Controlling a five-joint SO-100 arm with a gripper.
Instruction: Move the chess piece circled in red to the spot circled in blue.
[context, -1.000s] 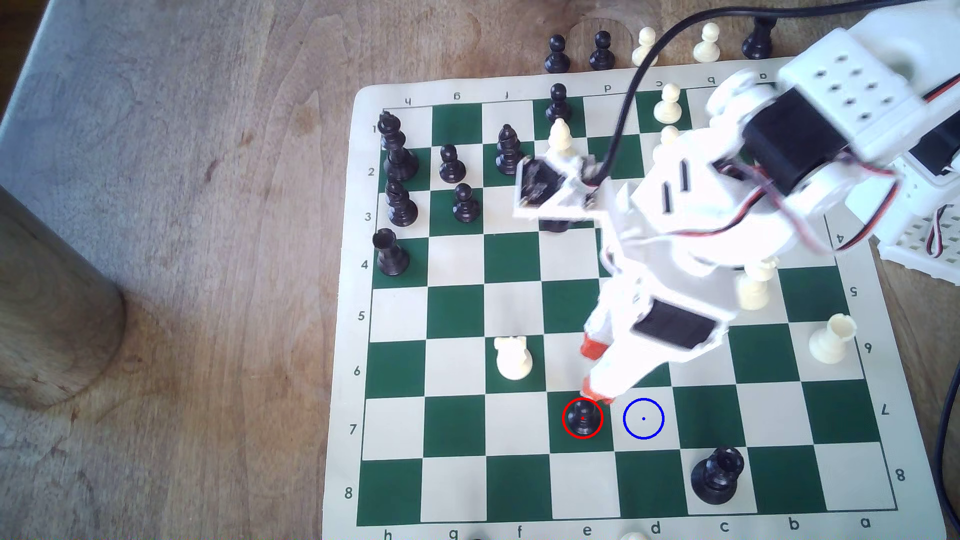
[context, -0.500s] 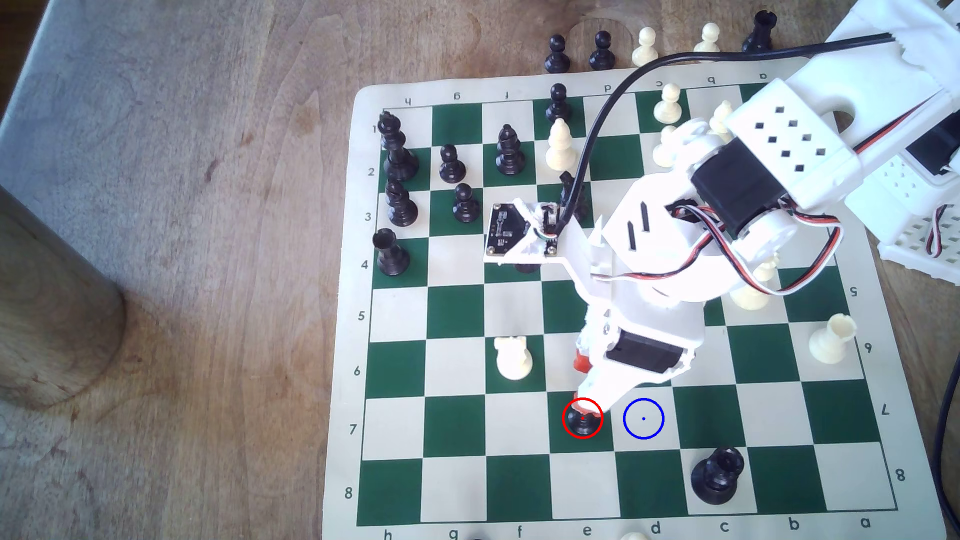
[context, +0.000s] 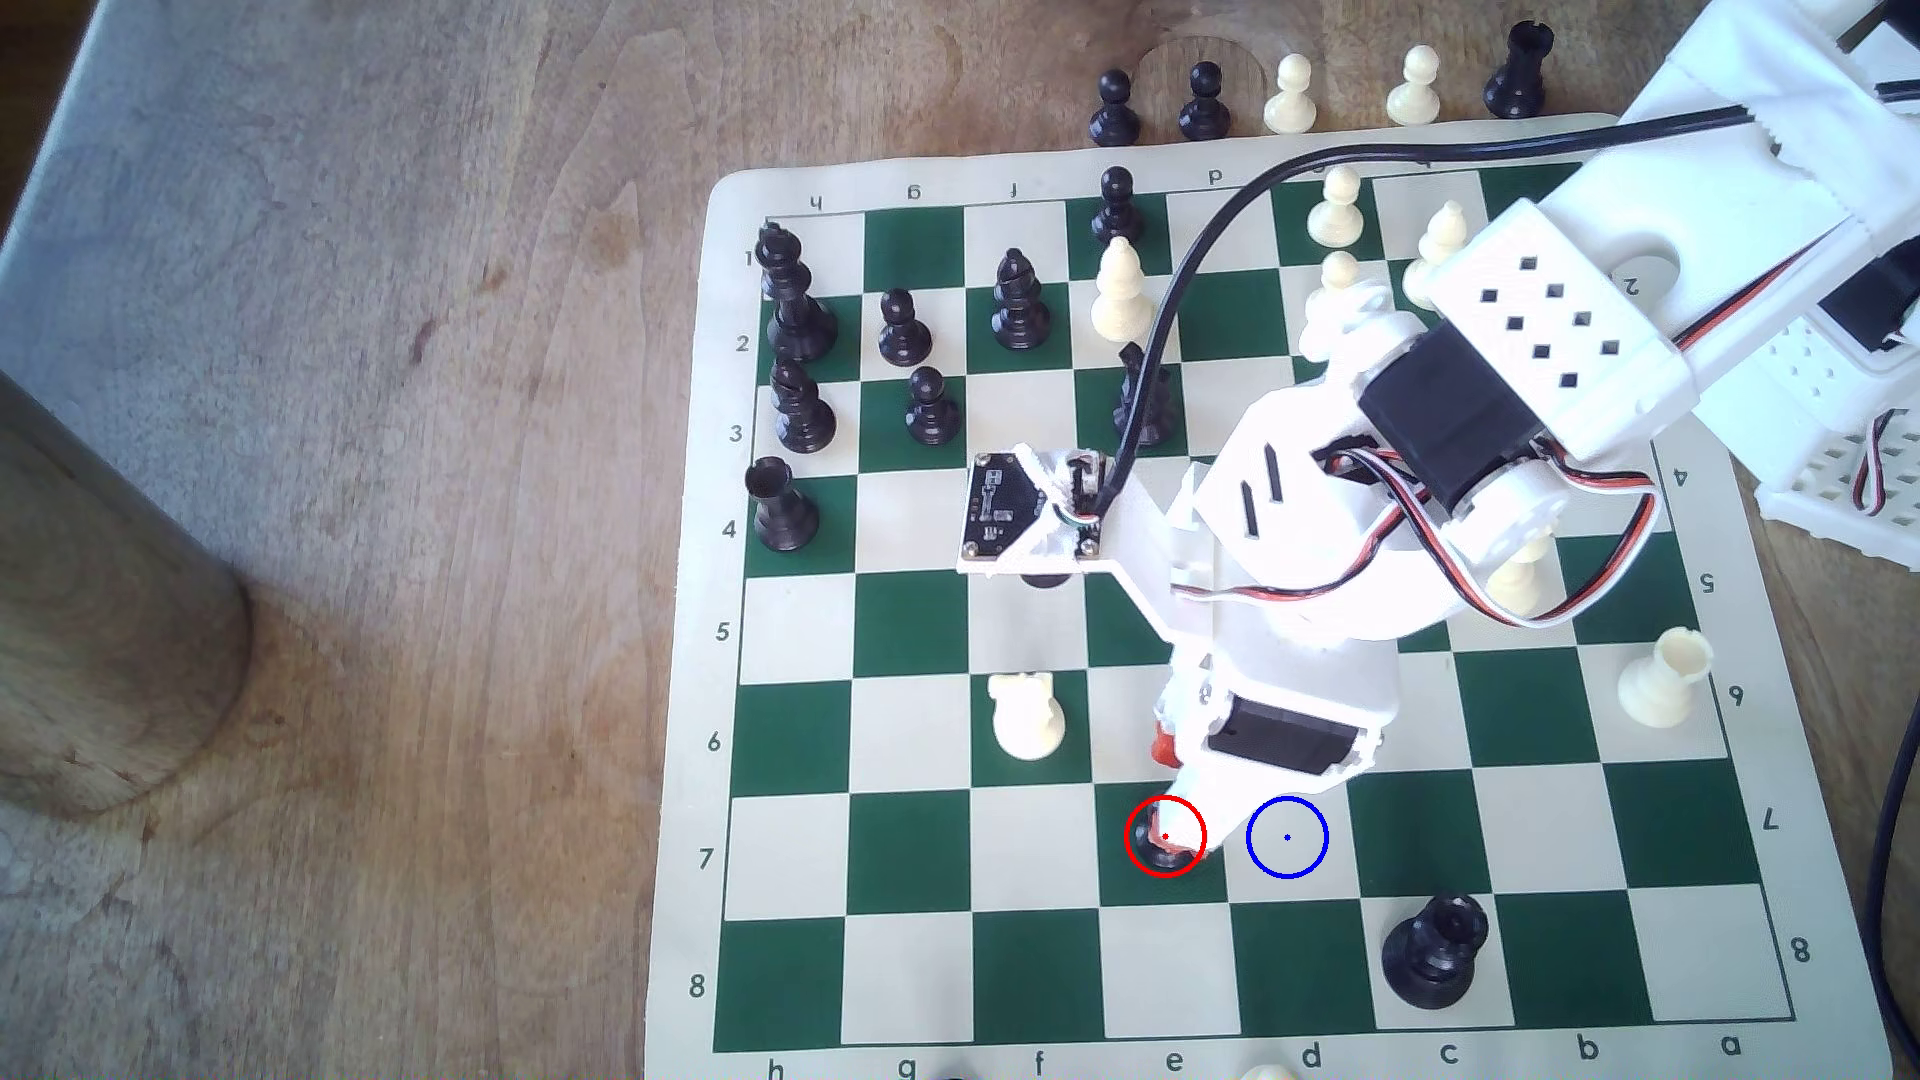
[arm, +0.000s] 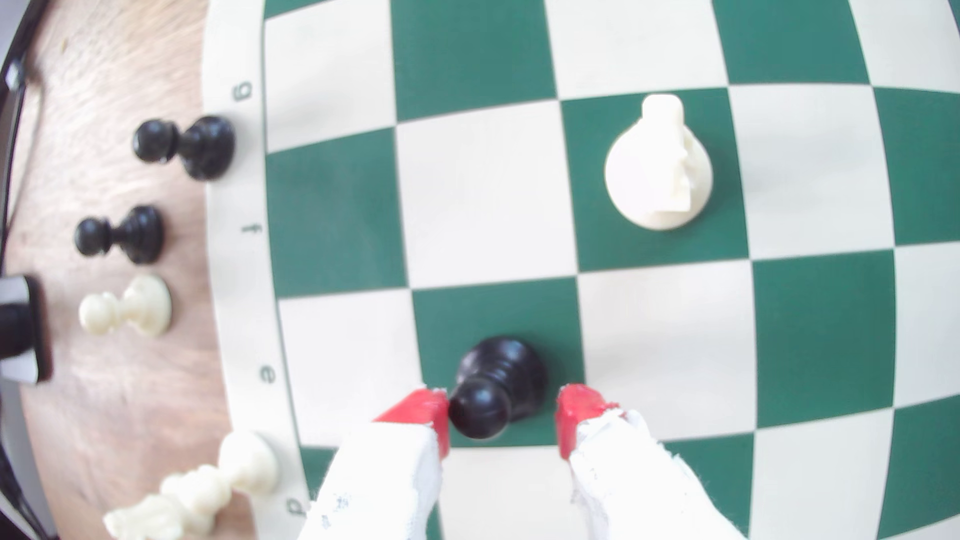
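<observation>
A: Black pawn (arm: 496, 387), red-ringed, upright on its dark green square. Position in the exterior view: row 7, file e. Not lifted, base flat on the board (context: 790, 623).

B: Pincer (arm: 501, 418)?

A: Down over the pawn, red-tipped fingers (arm: 423, 410) astride the ball head. Spread a little wider than the head. One pad looks to be touching or just about touching it; the other stands clear, with green showing in the gap. So released, holding nothing.

B: Why straddle the head rather than the base?

A: My reading: the narrow neck sits below the ball, so a squeeze there should not slip off upward.

B: Target?

A: Blue-ringed cream square (context: 1287, 837), next square toward the exterior view's right, bare. Short hop. Big black crowned piece (context: 1436, 950) stands a row past it, apart; cream knight (arm: 658, 166) well clear the other way.
</observation>
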